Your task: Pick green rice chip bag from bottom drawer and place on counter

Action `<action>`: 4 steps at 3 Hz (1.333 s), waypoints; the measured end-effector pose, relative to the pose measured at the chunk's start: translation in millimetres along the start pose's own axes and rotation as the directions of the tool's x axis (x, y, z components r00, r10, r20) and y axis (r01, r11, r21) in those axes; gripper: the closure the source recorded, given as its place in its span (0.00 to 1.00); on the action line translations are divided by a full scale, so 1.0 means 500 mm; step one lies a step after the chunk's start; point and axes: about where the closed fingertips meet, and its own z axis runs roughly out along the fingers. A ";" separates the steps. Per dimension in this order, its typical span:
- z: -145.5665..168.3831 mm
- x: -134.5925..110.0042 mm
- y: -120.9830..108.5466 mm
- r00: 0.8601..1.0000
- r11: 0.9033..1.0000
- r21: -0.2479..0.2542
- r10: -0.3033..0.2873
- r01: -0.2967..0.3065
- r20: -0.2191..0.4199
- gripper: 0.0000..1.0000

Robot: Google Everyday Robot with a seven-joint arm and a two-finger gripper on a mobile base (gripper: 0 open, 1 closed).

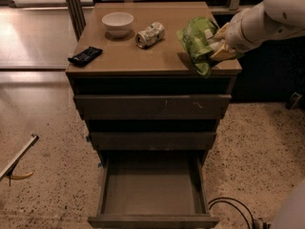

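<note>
The green rice chip bag [198, 43] is a crinkled light-green bag with pale patches, hanging just above the right side of the tan counter [157, 56]. My gripper [220, 44] comes in from the right on a white arm and is shut on the bag's right end. Below, the bottom drawer [152, 191] stands pulled out, and nothing shows inside it.
On the counter sit a white bowl [118, 23], a crushed silver-green can [150, 34] and a flat black packet [85, 55]. Two upper drawers [151, 107] are pushed in. A black cable [233, 209] lies on the speckled floor at the lower right.
</note>
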 end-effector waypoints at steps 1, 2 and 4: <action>0.075 -0.032 -0.019 0.994 0.995 -0.076 0.073 -0.067 0.079 1.00; 0.132 -0.055 -0.032 0.982 0.983 -0.138 0.139 -0.121 0.130 0.82; 0.166 -0.071 -0.040 0.973 0.974 -0.174 0.173 -0.146 0.155 0.35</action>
